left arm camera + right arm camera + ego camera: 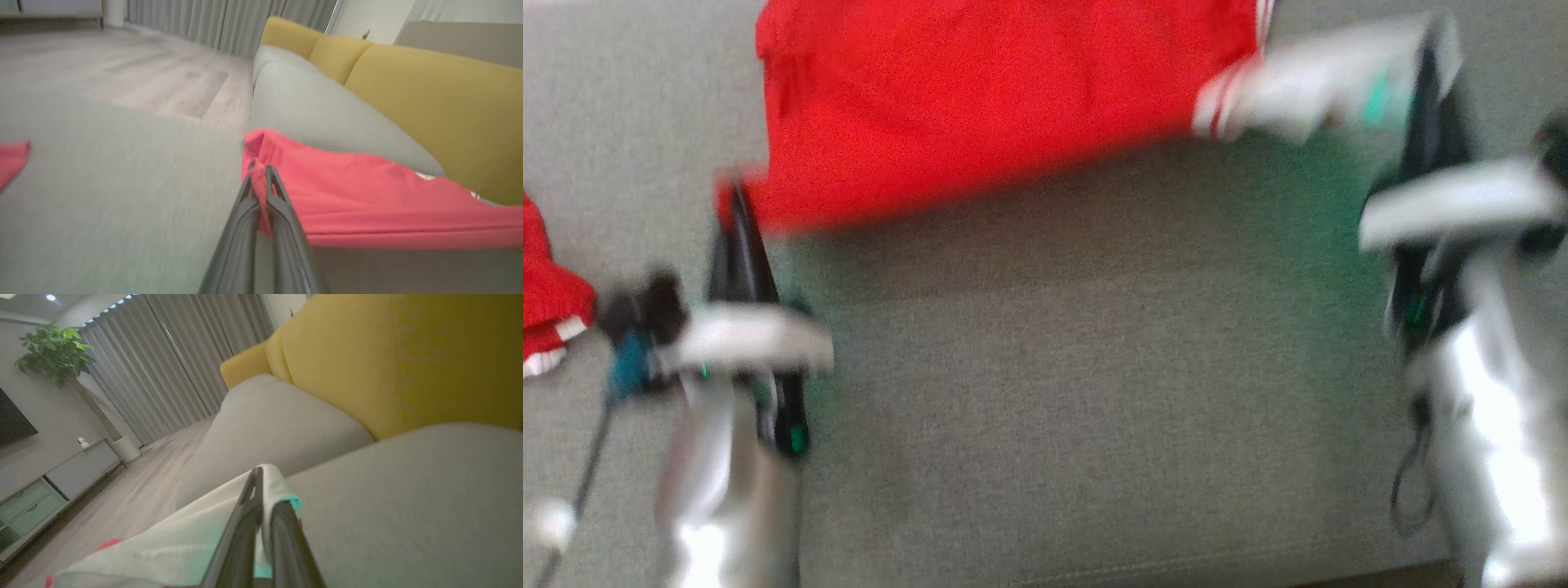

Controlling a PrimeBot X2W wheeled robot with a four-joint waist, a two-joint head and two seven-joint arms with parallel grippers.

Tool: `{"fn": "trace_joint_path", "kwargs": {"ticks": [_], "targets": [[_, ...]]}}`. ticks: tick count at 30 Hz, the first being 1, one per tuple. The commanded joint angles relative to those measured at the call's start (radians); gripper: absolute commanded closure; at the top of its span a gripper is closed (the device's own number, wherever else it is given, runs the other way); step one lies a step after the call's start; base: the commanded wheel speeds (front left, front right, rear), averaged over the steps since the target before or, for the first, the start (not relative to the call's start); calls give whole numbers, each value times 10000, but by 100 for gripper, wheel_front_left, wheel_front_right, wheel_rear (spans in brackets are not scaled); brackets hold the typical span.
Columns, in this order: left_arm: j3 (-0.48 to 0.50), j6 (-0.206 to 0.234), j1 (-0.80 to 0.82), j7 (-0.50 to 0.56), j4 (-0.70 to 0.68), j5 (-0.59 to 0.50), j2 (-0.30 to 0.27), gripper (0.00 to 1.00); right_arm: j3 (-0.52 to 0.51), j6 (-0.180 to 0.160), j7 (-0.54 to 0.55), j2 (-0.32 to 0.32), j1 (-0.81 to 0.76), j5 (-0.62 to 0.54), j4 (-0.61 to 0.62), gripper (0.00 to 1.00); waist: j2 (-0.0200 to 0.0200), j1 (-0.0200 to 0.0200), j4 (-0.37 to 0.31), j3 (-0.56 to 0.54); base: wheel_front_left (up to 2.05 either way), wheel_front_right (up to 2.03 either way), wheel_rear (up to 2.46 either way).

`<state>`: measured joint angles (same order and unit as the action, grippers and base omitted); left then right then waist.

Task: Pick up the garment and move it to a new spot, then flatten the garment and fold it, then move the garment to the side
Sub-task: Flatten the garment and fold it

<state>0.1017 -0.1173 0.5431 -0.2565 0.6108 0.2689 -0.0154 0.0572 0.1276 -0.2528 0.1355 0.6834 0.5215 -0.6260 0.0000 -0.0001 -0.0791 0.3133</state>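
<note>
red garment in left pincer, right pincer

A broad bare stretch of grey seat cushion is lying open for you in the near middle. The red garment is stretching taut across the far side, barring passage there. A second red cloth is lying at the left edge, and yellow back cushions are walling off the rear.

Home living room — grey-and-yellow sofa, curtains, potted plant, sideboard
</note>
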Motion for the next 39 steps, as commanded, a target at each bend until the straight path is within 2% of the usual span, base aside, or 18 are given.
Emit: {"fn": "trace_joint_path", "kwargs": {"ticks": [1,7,19,23,29,34,37,39], "targets": [[329,-6,-238,-52,-167,264,-362,100,121,31,-14,46,-172,257,368,100,0,1,-93,-244,0,0,0],[-372,16,-2003,-52,68,1775,-351,100,702,31,185,272,-2656,1345,802,100,0,1,-180,-1002,0,0,0],[-843,405,-4372,-53,-534,2294,-349,100,1044,31,719,595,-5569,2414,1856,100,0,1,-252,-2848,0,0,0],[-1068,481,-5078,-53,-929,2468,-349,100,1035,31,962,623,-6318,2535,2356,100,0,1,-253,-3115,0,0,0],[-1333,608,-5508,-53,-1337,2761,-349,100,761,31,1366,420,-6897,2797,3175,100,0,1,-86,-3193,0,0,0],[-1599,604,-5039,-53,-1721,2715,-348,100,532,31,2092,31,-6547,3003,3791,100,0,1,87,-2906,0,0,0],[-1867,572,-4609,-53,-2011,1931,-348,100,353,31,2410,-178,-6094,3079,3908,100,0,1,203,-2628,0,0,0],[-1946,568,-4496,-53,-2010,1940,-348,100,286,31,2528,-239,-5934,3109,3879,100,0,1,245,-2546,0,0,0]]}}
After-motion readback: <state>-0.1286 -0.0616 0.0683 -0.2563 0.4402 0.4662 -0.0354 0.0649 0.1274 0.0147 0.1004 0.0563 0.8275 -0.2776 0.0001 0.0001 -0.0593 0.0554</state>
